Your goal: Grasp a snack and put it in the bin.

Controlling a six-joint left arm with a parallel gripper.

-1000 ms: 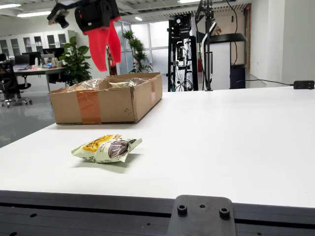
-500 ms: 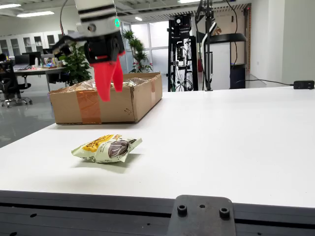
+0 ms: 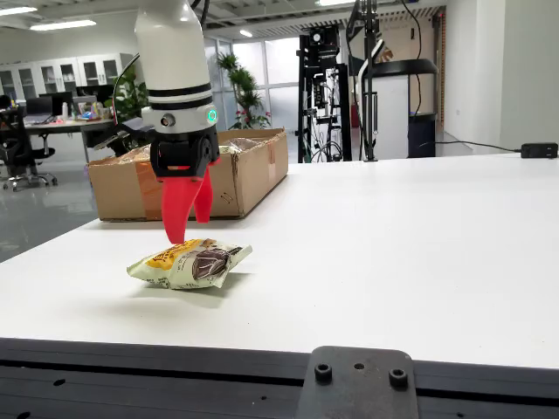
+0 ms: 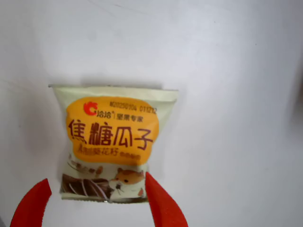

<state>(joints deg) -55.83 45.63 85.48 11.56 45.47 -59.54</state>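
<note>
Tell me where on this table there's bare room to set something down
The white table is bare across its whole right side in the front view, from the snack bag to the far edge. There is also a bare strip between the bag and the near rail. It's crowded only at the left: the cardboard box, with the open gripper above the bag.

Glossy plastic snack packet (image 4: 111, 142), matt white table (image 3: 419, 253), cardboard box (image 3: 249, 179)

Bright, even overhead office light, ceiling strips (image 3: 61, 24) lit above the table (image 3: 393, 253), soft shadow beneath the snack bag (image 3: 190, 264), wrist view slightly soft, washed-out white.
</note>
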